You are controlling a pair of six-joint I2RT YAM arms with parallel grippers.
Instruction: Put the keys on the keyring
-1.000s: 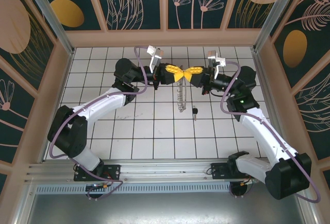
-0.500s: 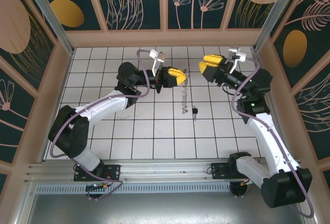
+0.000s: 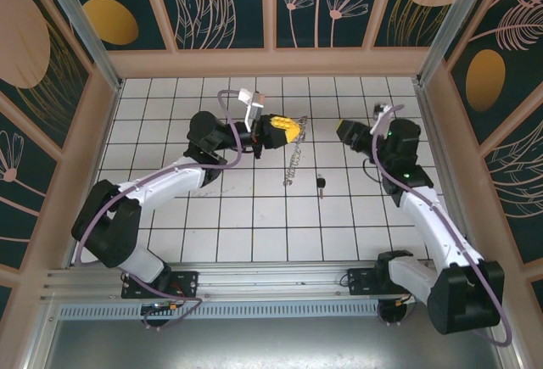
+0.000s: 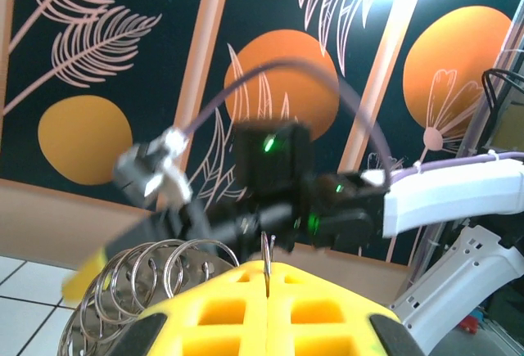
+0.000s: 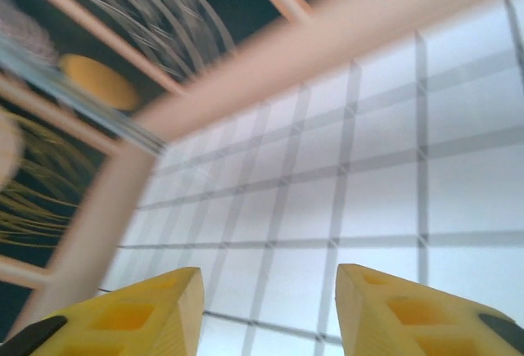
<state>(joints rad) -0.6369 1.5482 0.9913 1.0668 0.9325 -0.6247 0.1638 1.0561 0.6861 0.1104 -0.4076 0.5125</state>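
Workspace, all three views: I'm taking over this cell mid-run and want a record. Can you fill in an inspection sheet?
Surface: white tiled table, no spills or marks that I can tell.
Job's things: keyring dangles from the left arm's grip toward the tiles; key lies on a tile beside its lower end, not yet on it.
Clutter: nothing seen.
Grippers: left gripper, fingers shut on the keyring wire; right gripper, fingers apart, nothing between them.
Cables: purple cable arcs over the right arm's wrist; no snag seen.
Surroundings: patterned walls enclose the table.
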